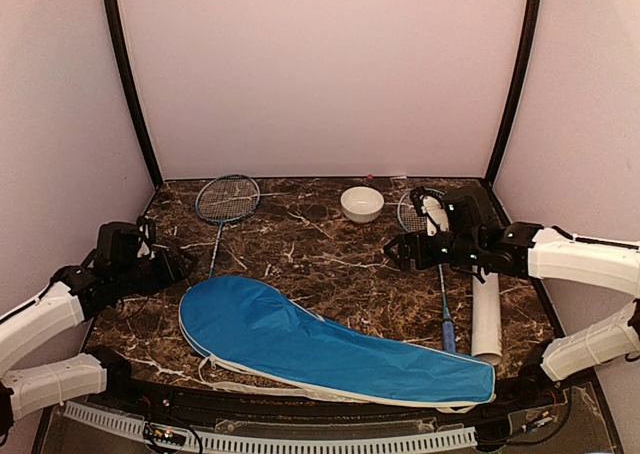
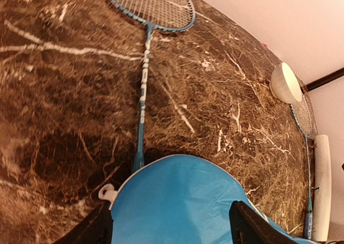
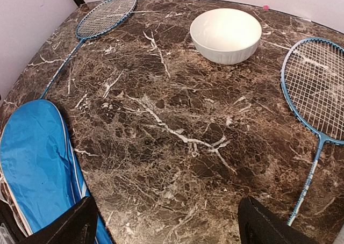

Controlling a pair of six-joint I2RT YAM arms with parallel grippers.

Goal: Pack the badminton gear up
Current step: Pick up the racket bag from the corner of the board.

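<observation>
Both sets of jaws stand apart, empty. I aim the left gripper (image 2: 172, 230) at the flat-lying racket cover (image 1: 330, 349), probably to open it; the right gripper (image 1: 397, 249) hovers by the right racket (image 1: 443, 294), beside the white tube (image 1: 486, 314).

A small white bowl (image 1: 362, 204) is sitting upright toward the back of a dark, white-veined marble bench (image 1: 320, 249). Pale pink walls (image 1: 320, 74) are closing it in on three sides, with black posts (image 1: 127, 84) running up the rear corners.

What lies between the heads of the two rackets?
A white bowl stands there, with the left racket and right racket either side; the top view shows it.
</observation>
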